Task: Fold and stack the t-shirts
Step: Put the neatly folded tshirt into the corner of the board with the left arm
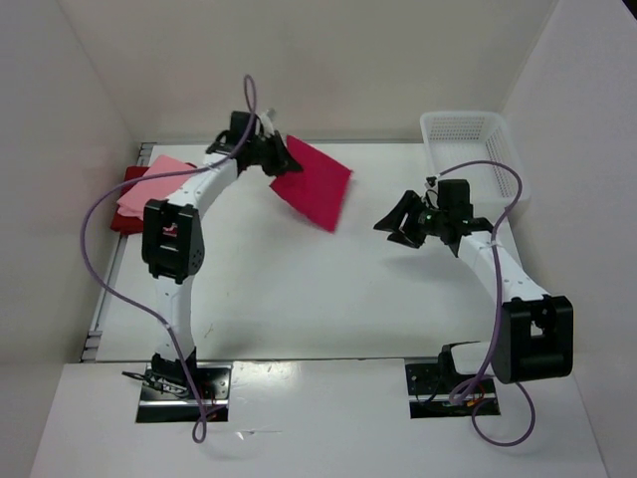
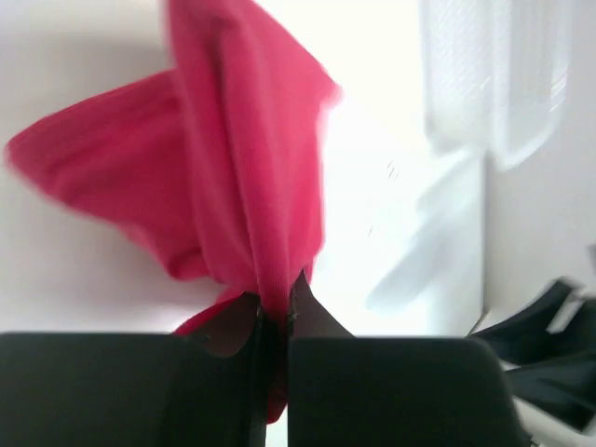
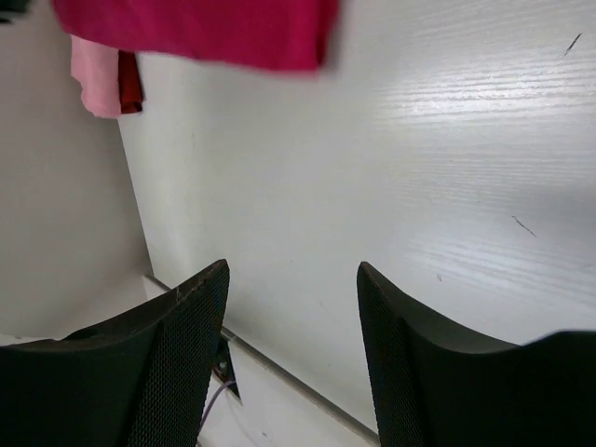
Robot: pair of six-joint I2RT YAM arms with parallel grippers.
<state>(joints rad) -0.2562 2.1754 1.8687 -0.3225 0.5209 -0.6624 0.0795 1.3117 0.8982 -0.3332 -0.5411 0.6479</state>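
My left gripper (image 1: 284, 159) is shut on the folded magenta-pink t-shirt (image 1: 314, 182) and holds it hanging above the back middle of the table. In the left wrist view the cloth (image 2: 233, 177) is pinched between the fingers (image 2: 276, 312). The light pink t-shirt (image 1: 149, 185) lies on the dark red t-shirt (image 1: 127, 219) at the back left of the table. Both also show in the right wrist view, the pink one (image 3: 96, 76) over the dark red one (image 3: 131, 82). My right gripper (image 1: 394, 228) is open and empty above the table, right of centre (image 3: 291, 279).
A white mesh basket (image 1: 468, 149) stands at the back right corner. White walls enclose the table on the left, back and right. The table's left edge has a metal rail (image 1: 105, 289).
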